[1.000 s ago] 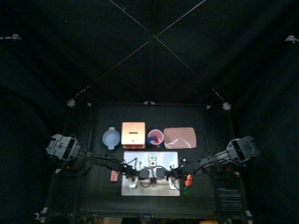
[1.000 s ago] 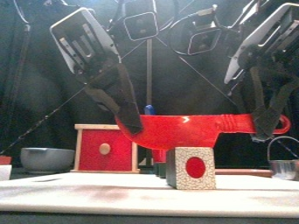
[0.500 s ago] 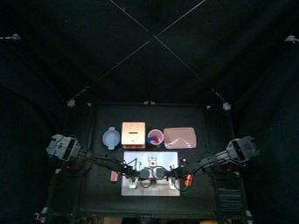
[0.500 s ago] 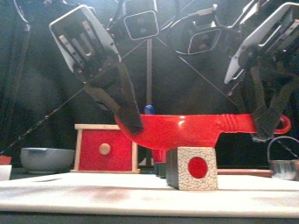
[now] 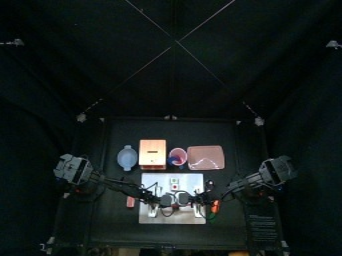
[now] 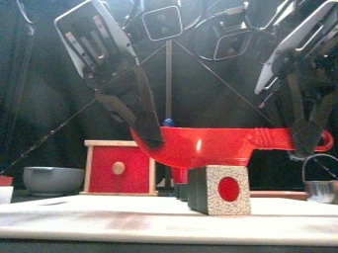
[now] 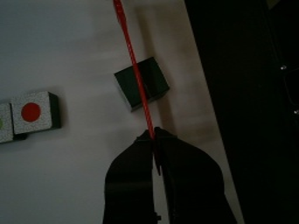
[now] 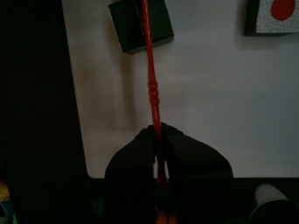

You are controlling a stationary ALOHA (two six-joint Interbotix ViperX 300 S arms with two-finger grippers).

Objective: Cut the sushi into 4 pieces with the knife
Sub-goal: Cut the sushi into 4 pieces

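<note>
A red toy knife (image 6: 218, 146) hangs level over the white cutting board (image 6: 106, 215), held at both ends. My left gripper (image 6: 149, 141) is shut on its blade end and my right gripper (image 6: 306, 138) is shut on its handle. Under the blade stands a sushi piece (image 6: 218, 191), its speckled face with a red centre turned to the front. In the left wrist view the knife (image 7: 135, 61) runs edge-on across a dark green block (image 7: 142, 83), with more cut pieces (image 7: 30, 115) off to one side. The right wrist view shows the same block (image 8: 142, 24) under the knife (image 8: 151, 70).
Behind the board stand a blue-grey bowl (image 5: 128, 158), the wooden box with a red drawer front (image 6: 119, 168) and the pink tray (image 5: 205, 156). A metal cutter (image 6: 321, 188) sits at the right. Both arms crowd the space over the board (image 5: 177, 205).
Both grippers and the knife have barely shifted. The sushi piece under the blade has shifted slightly to the right and turned a little.
</note>
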